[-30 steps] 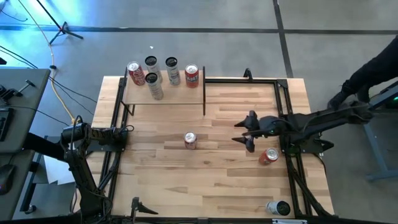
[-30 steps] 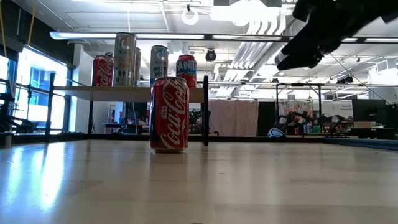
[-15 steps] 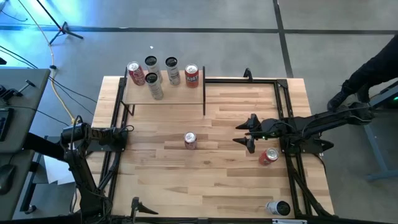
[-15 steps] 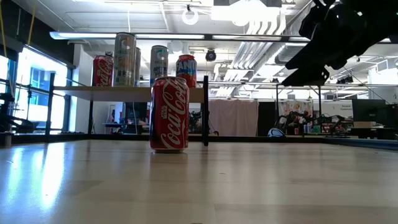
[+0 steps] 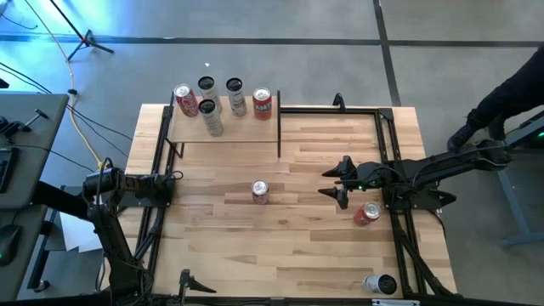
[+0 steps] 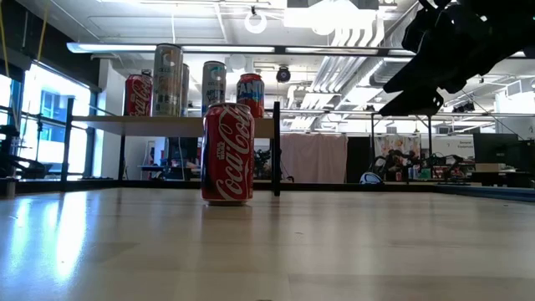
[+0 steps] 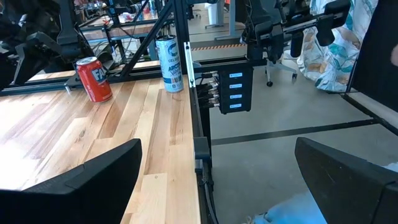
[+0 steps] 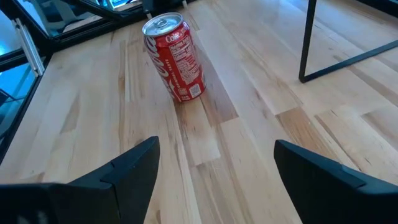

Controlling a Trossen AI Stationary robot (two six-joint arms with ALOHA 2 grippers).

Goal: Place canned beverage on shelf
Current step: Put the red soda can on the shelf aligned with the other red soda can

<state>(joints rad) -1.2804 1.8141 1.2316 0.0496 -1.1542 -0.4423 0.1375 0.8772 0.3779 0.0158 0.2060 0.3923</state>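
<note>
A red Coca-Cola can (image 5: pixel 260 192) stands upright on its base on the plank tabletop, near the middle; it also shows in the low view (image 6: pixel 227 153) and in the right wrist view (image 8: pixel 174 57). The shelf (image 5: pixel 229 129), a pale board with thin black posts, stands at the far left and carries several upright cans (image 5: pixel 235 96). My right gripper (image 5: pixel 339 181) is open and empty, above the table to the right of the Coca-Cola can and pointing at it. My left gripper (image 5: pixel 170 180) is open and empty at the table's near edge, toward the left corner.
A red can (image 5: pixel 367 213) stands just right of my right gripper, and another can (image 5: pixel 380 284) stands at the near right corner; both show in the left wrist view (image 7: pixel 93 78). A black metal frame (image 5: pixel 387 144) runs along the table's sides. A person (image 5: pixel 510 93) is beyond the right edge.
My right gripper has sunk a little toward the table, still open, and has then held still. The cans have not moved.
</note>
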